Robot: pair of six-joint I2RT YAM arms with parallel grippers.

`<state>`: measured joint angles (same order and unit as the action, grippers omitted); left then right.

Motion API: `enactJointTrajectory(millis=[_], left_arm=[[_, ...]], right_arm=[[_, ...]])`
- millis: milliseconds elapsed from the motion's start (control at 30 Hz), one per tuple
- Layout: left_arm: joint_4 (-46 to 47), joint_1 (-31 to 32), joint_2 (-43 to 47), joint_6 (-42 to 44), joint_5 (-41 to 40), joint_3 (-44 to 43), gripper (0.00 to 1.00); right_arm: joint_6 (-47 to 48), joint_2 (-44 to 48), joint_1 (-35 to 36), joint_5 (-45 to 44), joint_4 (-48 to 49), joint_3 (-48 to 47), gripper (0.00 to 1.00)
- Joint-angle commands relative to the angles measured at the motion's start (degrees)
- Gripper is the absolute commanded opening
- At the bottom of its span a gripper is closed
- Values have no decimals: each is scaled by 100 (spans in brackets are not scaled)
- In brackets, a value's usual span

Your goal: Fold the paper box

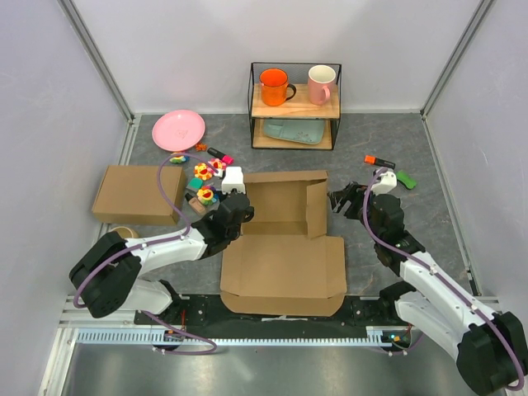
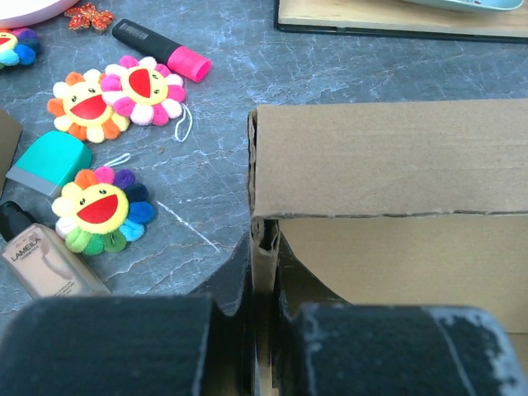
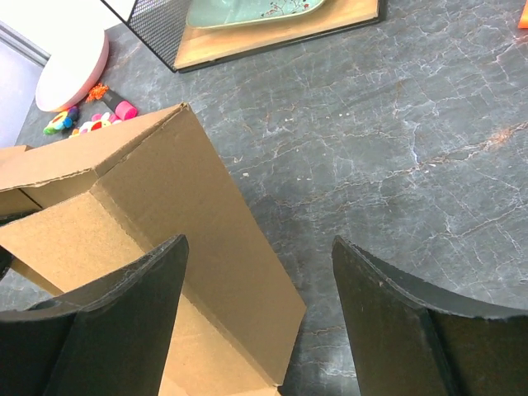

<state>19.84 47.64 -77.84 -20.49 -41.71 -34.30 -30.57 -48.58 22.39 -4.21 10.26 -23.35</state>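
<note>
1. Between the two arms, on the worktop (image 1: 396, 148), the paper box (image 1: 285, 268) is laid half-formed. Its long axis runs away from the arm bases, and its lid panel lies flat nearest them.
2. The box's left wall is gripped edge-on by the left pincer (image 2: 262, 330), which is narrowed onto the cardboard.
3. The right pincer (image 3: 257, 247) is held wide and empty, just beside the raised right flap (image 1: 318, 208).
4. That flap lies leftward of the right pincer, so an inward push from this nearer arm is judged to be needed.
</note>
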Motion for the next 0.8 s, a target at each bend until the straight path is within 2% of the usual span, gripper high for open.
enactJointTrajectory(millis=[0,200,500,767], left_arm=[[-287,79,-38,124,304,178,2],[-287,88,-47,107,278,205,2],[-287,88,-64,89,251,249,2],[-147,114,-12,194,339,275,2]], right_arm=[[-107,234,169,280,714,68,80],[-125,533,160,-79,522,191,80],[-134,736,169,-177,275,349,80],[-90,-133,204,377,600,218,80]])
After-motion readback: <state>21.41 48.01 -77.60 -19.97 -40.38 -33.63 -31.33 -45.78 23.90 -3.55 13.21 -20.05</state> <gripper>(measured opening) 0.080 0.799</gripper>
